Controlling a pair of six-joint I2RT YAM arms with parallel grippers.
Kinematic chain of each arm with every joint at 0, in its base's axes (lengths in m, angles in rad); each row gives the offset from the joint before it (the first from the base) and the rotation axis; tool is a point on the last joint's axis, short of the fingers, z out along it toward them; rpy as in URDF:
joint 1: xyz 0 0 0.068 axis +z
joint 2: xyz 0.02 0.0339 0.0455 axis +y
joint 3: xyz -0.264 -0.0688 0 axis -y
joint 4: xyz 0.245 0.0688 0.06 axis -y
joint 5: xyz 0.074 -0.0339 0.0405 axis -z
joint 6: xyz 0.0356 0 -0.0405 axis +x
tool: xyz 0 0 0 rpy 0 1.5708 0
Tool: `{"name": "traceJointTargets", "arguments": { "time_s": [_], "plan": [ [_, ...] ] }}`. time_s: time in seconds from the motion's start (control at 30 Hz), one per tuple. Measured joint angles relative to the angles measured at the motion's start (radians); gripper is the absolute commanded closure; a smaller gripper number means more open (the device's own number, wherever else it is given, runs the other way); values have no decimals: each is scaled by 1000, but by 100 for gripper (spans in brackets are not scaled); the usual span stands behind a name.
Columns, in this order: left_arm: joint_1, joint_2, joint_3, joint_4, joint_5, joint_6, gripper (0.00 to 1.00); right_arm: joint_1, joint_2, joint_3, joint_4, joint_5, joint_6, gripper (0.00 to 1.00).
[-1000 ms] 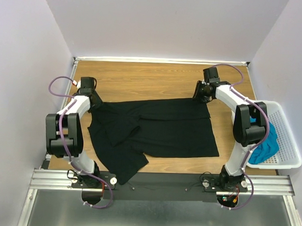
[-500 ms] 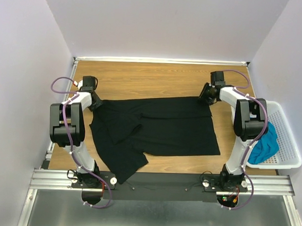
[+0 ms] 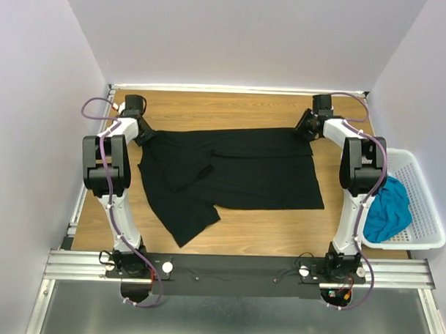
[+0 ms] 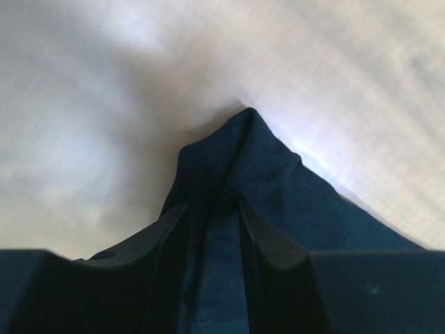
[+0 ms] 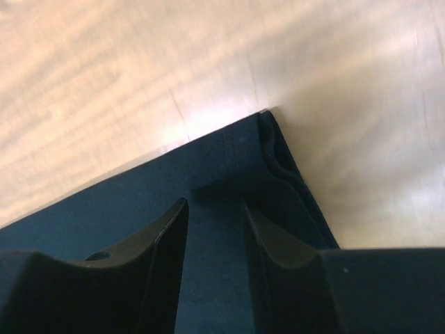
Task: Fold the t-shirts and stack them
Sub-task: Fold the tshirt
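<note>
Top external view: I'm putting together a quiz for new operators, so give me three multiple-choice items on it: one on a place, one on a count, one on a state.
1. Where is the teal t-shirt?
A. draped over the left arm
B. in the white basket
C. hanging on the back wall

2. How many t-shirts are in view?
A. one
B. two
C. four

3. The left gripper and the right gripper are:
A. both part open at far corners of the black t-shirt
B. both open, high above the cloth
C. both reaching into the basket

Answers:
1 B: the teal cloth lies bunched inside the basket at the right.
2 B: one black, one teal, no others.
3 A: each wrist view shows the fingers part open over black cloth near a corner.
</note>
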Motion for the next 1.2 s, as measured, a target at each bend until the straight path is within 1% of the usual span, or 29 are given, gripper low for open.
{"name": "traceJointTargets", "arguments": {
  "time_s": [0.03,0.13,0.23,0.27,0.3,0.33,0.37,0.43,0.47,0.5,0.6,0.73,0.8,0.83,0.93,1.0,1.07,1.2],
  "plan": [
    [0,22,34,-3,5,0,58,-1,16,24,1,1,0,54],
    [0,70,108,-14,9,-3,53,-3,56,85,4,6,-8,53],
    [2,91,162,-32,9,-1,35,-9,82,131,1,8,-30,48],
    [2,89,167,-34,8,0,26,-10,84,137,-3,8,-43,43],
    [2,82,168,-34,7,-1,22,-11,84,138,-6,7,-51,40],
    [2,72,166,-34,6,-1,20,-12,82,138,-9,4,-57,38],
    [2,40,142,-33,5,-6,15,-13,78,138,-11,2,-69,34],
    [2,-20,96,-27,-4,-13,10,-14,54,114,-15,2,-85,30],
    [2,-95,46,-39,-14,-18,6,-14,18,79,-31,2,-92,25],
    [2,-153,12,-44,-24,-21,4,-14,-2,63,-35,2,-95,22],
    [2,-350,-82,-51,-58,-25,2,-8,-140,-56,-61,4,-110,16],
    [-14,-615,-251,-68,-85,-26,2,14,-366,-227,-95,27,-123,15],
    [-33,-697,-332,-104,-88,-29,2,30,-447,-293,-120,41,-130,15],
    [-49,-728,-380,-118,-88,-31,4,38,-484,-324,-137,49,-134,15],
    [-97,-763,-470,-195,-87,-37,8,62,-560,-407,-183,60,-138,15],
    [-136,-771,-521,-260,-85,-42,13,73,-591,-444,-217,62,-142,15],
    [-169,-778,-549,-302,-83,-52,15,78,-610,-472,-251,65,-145,15],
    [-216,-778,-589,-331,-84,-63,20,78,-632,-517,-278,71,-157,15]
  ]
}}
